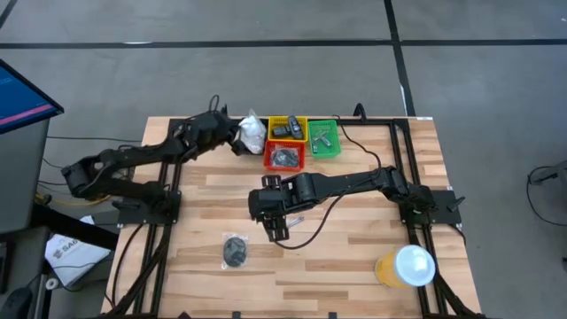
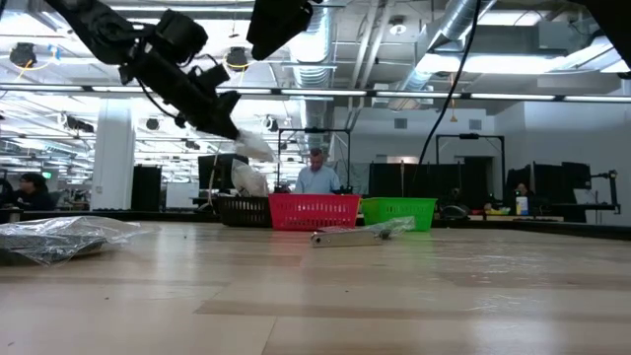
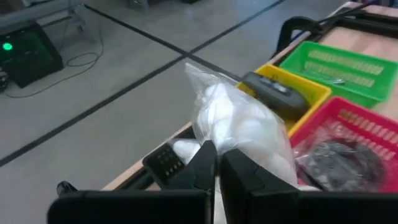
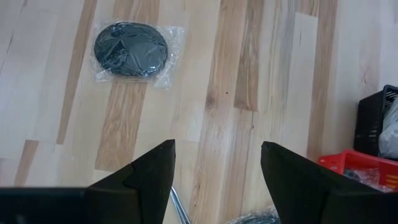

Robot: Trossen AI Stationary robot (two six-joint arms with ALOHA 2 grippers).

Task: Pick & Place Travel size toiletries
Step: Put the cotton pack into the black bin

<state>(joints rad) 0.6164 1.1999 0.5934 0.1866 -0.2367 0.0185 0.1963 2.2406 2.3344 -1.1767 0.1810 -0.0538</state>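
My left gripper point(image 3: 217, 163) is shut on a white crinkly plastic packet point(image 3: 244, 127), held in the air over the black bin point(image 2: 242, 209) at the table's far side; the high view shows the packet point(image 1: 252, 133) left of the yellow bin. My right gripper point(image 4: 217, 146) is open and hovers above mid-table point(image 1: 279, 226), pointing down. A little silvery tube point(image 2: 350, 234) lies on the wood just beneath it point(image 4: 177, 208). A dark grey round disc in clear wrap point(image 4: 130, 48) lies flat nearer the table's near edge point(image 1: 235, 251). My left gripper pinches the white packet between its two fingers at a bunched part of the plastic point(image 3: 208, 144), coming slantwise from the table's left and above. The packet is lifted clear and hangs past and below the fingertips point(image 2: 252, 148).
Four bins cluster at the far edge: yellow bin point(image 1: 286, 128) with a black oblong piece point(image 3: 273, 90), green bin point(image 1: 323, 138), red bin point(image 1: 284, 157) holding dark discs, and the black bin. An orange cup with white lid point(image 1: 406, 266) stands near right. People sit in the room beyond.
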